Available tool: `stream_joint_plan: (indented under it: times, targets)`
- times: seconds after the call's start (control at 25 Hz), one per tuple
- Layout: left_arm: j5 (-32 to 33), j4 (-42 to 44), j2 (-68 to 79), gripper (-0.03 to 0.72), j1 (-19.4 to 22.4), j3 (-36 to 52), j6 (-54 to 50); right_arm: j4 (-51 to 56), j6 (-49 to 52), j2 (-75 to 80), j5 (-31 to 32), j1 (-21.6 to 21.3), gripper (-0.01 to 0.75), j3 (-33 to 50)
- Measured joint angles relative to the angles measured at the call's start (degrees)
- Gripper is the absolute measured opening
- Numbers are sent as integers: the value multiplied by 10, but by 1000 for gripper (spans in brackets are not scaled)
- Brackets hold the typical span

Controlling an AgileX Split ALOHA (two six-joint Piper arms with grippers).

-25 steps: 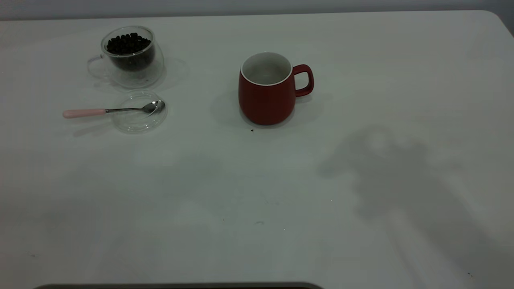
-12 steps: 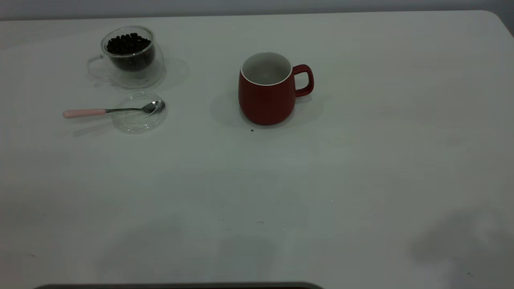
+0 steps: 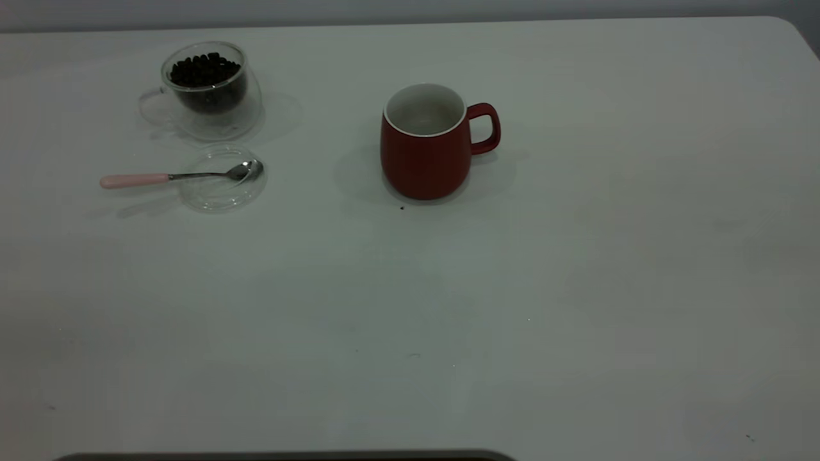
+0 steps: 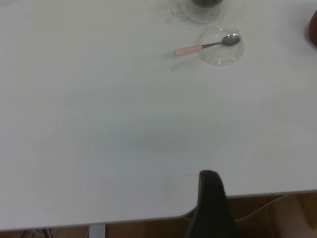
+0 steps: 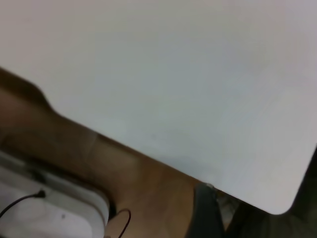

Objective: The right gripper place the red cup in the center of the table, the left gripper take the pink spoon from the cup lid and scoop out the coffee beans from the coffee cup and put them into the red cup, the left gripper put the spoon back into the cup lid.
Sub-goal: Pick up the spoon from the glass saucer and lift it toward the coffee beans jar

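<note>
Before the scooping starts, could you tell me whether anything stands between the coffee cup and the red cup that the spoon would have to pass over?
Nothing visible does. Bare table lies between the coffee cup and the red cup. The pink spoon rests with its bowl on the cup lid, in front of the coffee cup and off that path.

Clear glass coffee cup (image 3: 208, 89), matt red cup (image 3: 425, 153), shiny metal-bowled pink spoon (image 3: 182, 175)

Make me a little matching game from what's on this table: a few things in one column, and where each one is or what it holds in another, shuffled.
Things:
1. red cup
2. coffee cup
3. pink spoon
4. cup lid

States:
A. holds dark coffee beans
B. bowl resting on the lid
C. empty, white inside
D. flat on the table, near the glass cup

Pairs: 1-C, 2-A, 3-B, 4-D
</note>
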Motion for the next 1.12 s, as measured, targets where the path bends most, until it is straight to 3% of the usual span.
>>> stream_joint_plan:
  times: [0.24, 0.48, 0.8, 1.12]
  targets:
    - [0, 0, 0, 589, 0, 0, 0, -7, 2, -131, 0, -65, 591, 48]
    - [0, 0, 0, 589, 0, 0, 0, -19, 3, -223, 0, -88, 591, 73]
    - [0, 0, 0, 589, 0, 0, 0, -24, 7, -257, 0, -105, 591, 73]
    - [0, 0, 0, 589, 0, 0, 0, 16, 7, -271, -1, -187, 591, 73]
